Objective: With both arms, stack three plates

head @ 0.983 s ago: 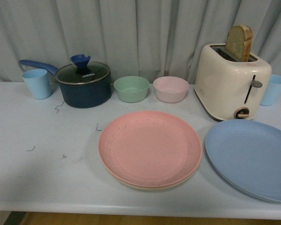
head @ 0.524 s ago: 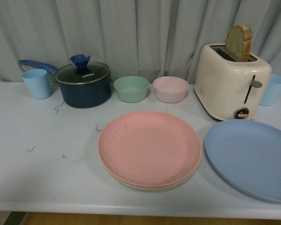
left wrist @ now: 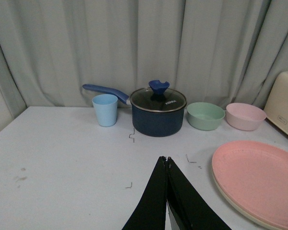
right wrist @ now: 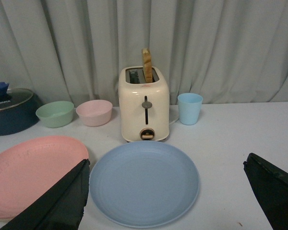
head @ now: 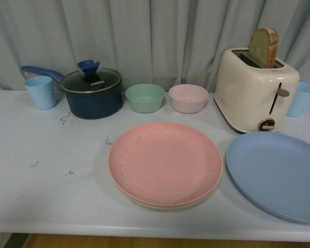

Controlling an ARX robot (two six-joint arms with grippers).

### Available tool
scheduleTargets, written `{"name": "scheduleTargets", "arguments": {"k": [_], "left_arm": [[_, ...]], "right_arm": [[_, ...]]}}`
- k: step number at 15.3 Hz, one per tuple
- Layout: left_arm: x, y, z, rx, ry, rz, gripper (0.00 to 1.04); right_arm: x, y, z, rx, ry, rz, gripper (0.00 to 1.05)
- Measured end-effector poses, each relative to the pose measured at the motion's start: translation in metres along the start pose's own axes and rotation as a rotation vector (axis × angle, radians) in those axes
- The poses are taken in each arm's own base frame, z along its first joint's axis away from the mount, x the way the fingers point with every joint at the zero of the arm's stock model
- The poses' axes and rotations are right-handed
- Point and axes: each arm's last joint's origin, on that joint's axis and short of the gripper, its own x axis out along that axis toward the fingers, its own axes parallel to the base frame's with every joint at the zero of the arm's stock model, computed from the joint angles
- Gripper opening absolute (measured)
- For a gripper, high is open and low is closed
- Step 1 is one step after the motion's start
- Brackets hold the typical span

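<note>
The pink plate (head: 165,163) lies on the beige plate (head: 160,205), whose rim shows under its near edge, at the table's middle. The light blue plate (head: 276,173) lies alone to their right, in front of the toaster. Neither arm shows in the front view. In the left wrist view my left gripper (left wrist: 166,159) is shut and empty above bare table, left of the pink plate (left wrist: 259,179). In the right wrist view my right gripper (right wrist: 165,165) is wide open, its fingers (right wrist: 62,201) spread either side of the blue plate (right wrist: 144,182), not touching it.
A cream toaster (head: 256,90) with a bread slice stands behind the blue plate, a light blue cup (head: 301,98) beside it. A dark blue lidded pot (head: 91,92), a green bowl (head: 144,97), a pink bowl (head: 188,98) and another blue cup (head: 40,92) line the back.
</note>
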Motion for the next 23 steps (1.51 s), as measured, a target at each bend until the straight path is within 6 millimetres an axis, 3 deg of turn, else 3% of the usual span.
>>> {"name": "scheduleTargets", "arguments": {"k": [7, 8, 9, 12, 14, 15, 16, 17, 20, 23], "left_arm": [[-0.009, 0.0, 0.0, 0.0, -0.002, 0.0, 0.02], [-0.016, 0.0, -0.007, 0.0, 0.058, -0.004, 0.02], [-0.019, 0.0, -0.002, 0.0, -0.007, -0.002, 0.02], [-0.019, 0.0, -0.003, 0.0, 0.008, -0.001, 0.05], [-0.019, 0.0, -0.004, 0.0, 0.011, -0.001, 0.3], [-0.019, 0.0, -0.004, 0.0, 0.012, -0.001, 0.41], [-0.019, 0.0, -0.004, 0.0, 0.011, -0.002, 0.54], [-0.019, 0.0, -0.004, 0.0, 0.01, -0.001, 0.66], [-0.019, 0.0, -0.004, 0.002, 0.011, -0.001, 1.0], [-0.019, 0.0, -0.004, 0.001, 0.011, -0.001, 0.98]], "right_arm": [[0.0, 0.0, 0.0, 0.0, 0.0, 0.0, 0.98], [0.0, 0.0, 0.0, 0.0, 0.0, 0.0, 0.98], [0.0, 0.0, 0.0, 0.0, 0.001, 0.0, 0.98], [0.0, 0.0, 0.0, 0.0, 0.001, 0.0, 0.98], [0.0, 0.0, 0.0, 0.0, 0.0, 0.0, 0.98], [-0.001, -0.001, -0.002, 0.004, 0.172, -0.009, 0.98], [0.006, -0.005, 0.0, 0.025, 0.457, -0.028, 0.98], [0.015, -0.013, 0.001, 0.046, 0.553, -0.063, 0.98], [0.057, -0.044, 0.01, -0.004, 0.608, -0.117, 0.98], [0.112, -0.077, 0.01, -0.084, 0.643, -0.147, 0.98]]}}
